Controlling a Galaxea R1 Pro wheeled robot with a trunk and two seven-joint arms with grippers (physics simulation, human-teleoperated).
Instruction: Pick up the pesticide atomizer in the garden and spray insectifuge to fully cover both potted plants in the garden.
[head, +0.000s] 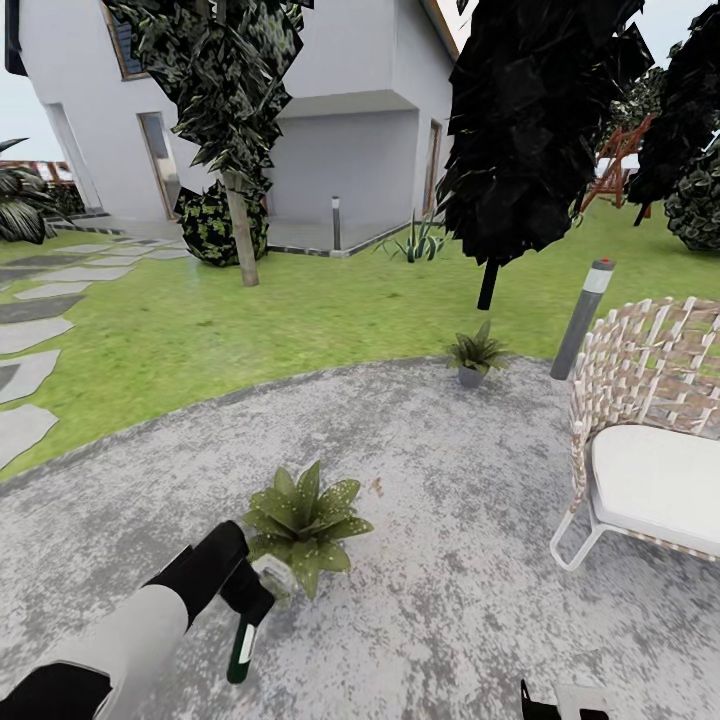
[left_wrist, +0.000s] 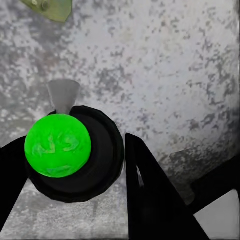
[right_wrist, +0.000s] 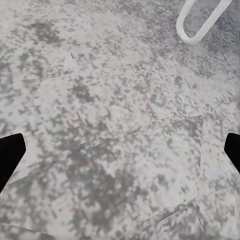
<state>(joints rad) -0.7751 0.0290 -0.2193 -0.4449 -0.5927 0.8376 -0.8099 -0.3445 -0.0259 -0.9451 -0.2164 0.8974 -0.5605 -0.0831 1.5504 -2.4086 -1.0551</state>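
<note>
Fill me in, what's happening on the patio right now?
The left pincer holds the pesticide atomizer, bottle hanging down, right beside the near potted plant on the stone patio. The left wrist view looks down on the atomizer's bright green end between the fingers. The second potted plant sits farther off at the patio's edge, near the bollard lamp and wicker chair. The right pincer is open over bare stone.
</note>
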